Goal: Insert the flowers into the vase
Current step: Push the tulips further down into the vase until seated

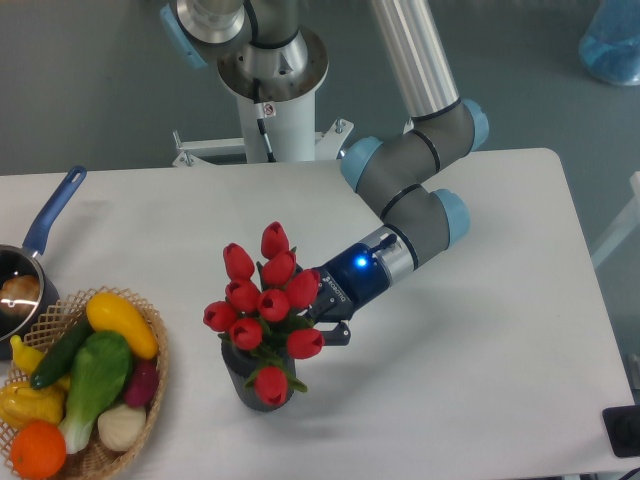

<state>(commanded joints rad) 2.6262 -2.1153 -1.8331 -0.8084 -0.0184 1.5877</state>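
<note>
The flowers [262, 300], a bunch of red tulip buds with green leaves, stand upright with their stems down in the vase [252, 387]. The vase is small, dark grey and stands on the white table left of centre; the buds and leaves cover most of its mouth. My gripper [312, 310] reaches in from the right at bud height, right against the bunch. One dark finger [338, 333] shows below the buds on the right. The fingertips are hidden behind the tulips, so I cannot tell if they grip the stems.
A wicker basket [150, 400] of colourful vegetables sits at the front left, close to the vase. A blue-handled saucepan [45, 225] is at the left edge. The arm's white base [275, 120] stands at the table's back edge.
</note>
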